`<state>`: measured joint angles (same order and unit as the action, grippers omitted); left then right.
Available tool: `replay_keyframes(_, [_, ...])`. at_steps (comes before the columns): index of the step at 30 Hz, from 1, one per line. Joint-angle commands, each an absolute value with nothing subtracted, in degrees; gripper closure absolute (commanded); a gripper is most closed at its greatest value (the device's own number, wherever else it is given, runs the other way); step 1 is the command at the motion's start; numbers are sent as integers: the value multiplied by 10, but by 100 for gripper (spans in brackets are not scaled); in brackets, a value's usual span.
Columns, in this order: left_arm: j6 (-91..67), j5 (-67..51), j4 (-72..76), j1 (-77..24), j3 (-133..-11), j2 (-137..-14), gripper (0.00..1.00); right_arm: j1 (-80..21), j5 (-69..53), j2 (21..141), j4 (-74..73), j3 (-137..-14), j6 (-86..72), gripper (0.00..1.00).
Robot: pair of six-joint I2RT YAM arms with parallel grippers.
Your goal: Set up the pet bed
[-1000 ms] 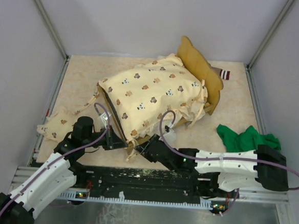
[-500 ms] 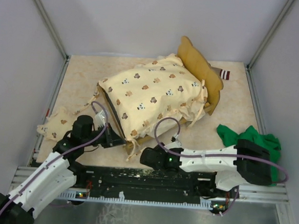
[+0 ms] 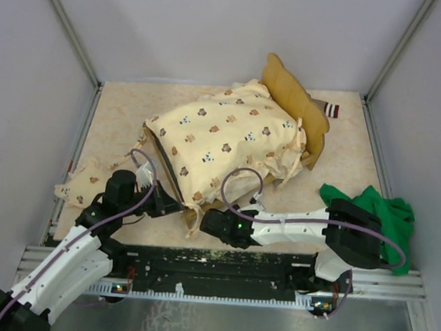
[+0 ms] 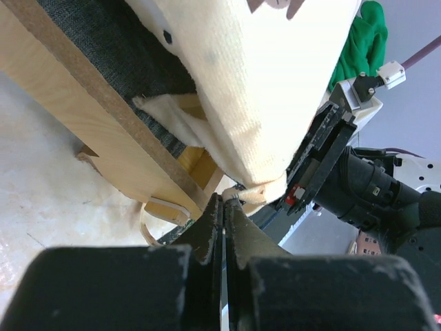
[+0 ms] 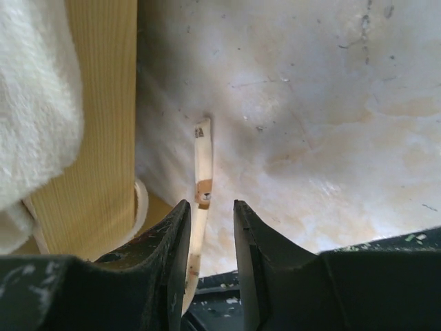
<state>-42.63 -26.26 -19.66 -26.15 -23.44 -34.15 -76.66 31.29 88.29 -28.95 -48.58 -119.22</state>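
two grippers are seen at the near end of the pet bed [image 3: 292, 95], which is set slantwise on the table [image 3: 350, 148] with its scalloped headboard towards the far right. most of the frame is covered by a cream animal-print quilt [image 3: 222, 139], and only the headboard and some of the light-wood edges are left showing from above. in the left wrist view the wooden side rail [image 4: 83, 117] and the dark grey fabric inside it are seen under the quilt's overhanging corner. the left gripper [image 4: 224, 204] is closed tight, no gap being left between its fingers, and its tips are pressed up against that corner of the quilt; whether any cloth is pinched cannot be told. the right gripper [image 5: 210, 207] is held low over the table beside the wooden frame [image 5: 96, 138], its jaws parted a little. a narrow printed tie [image 5: 202, 158] is laid on the table and runs loosely between them, not clamped. a small cream print pillow [image 3: 83, 182] is seen near the table's left edge, and a green cloth [image 3: 373, 206] is bunched at the right, well apart from the bed
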Motion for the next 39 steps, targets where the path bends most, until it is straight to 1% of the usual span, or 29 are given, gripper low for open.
replay_keyframes(1, [-427, -247, -209, -263, -253, -331, 100, -749, 304, 902, -267, -517, -1315, 68])
replay_keyframes(10, [-420, -241, -233, -264, -265, -325, 100, -734, 277, 972, -263, -546, -1329, 67])
replay_keyframes(19, [-421, -235, -251, -263, -267, -312, 100, -716, 227, 1016, -335, -562, -1359, 68])
replay_keyframes(22, [-422, -232, -259, -264, -273, -309, 100, -715, 211, 1026, -377, -576, -1367, 73])
replay_keyframes(24, [-422, -228, -264, -263, -276, -307, 100, -716, 202, 1029, -396, -576, -1372, 83])
replay_keyframes(28, [-421, -221, -273, -263, -282, -301, 100, -715, 200, 1028, -417, -571, -1373, 90])
replay_keyframes(30, [-420, -221, -276, -263, -284, -300, 100, -714, 209, 1021, -425, -560, -1374, 98])
replay_keyframes(31, [-419, -221, -278, -263, -284, -299, 100, -713, 211, 1016, -427, -553, -1376, 100])
replay_keyframes(33, [-417, -227, -279, -263, -285, -298, 100, -710, 221, 997, -423, -528, -1374, 100])
replay_keyframes(35, [-414, -238, -280, -263, -286, -298, 100, -710, 262, 970, -401, -501, -1346, 100])
replay_keyframes(39, [-408, -278, -293, -264, -293, -297, 100, -711, 379, 889, -325, -461, -1172, 100])
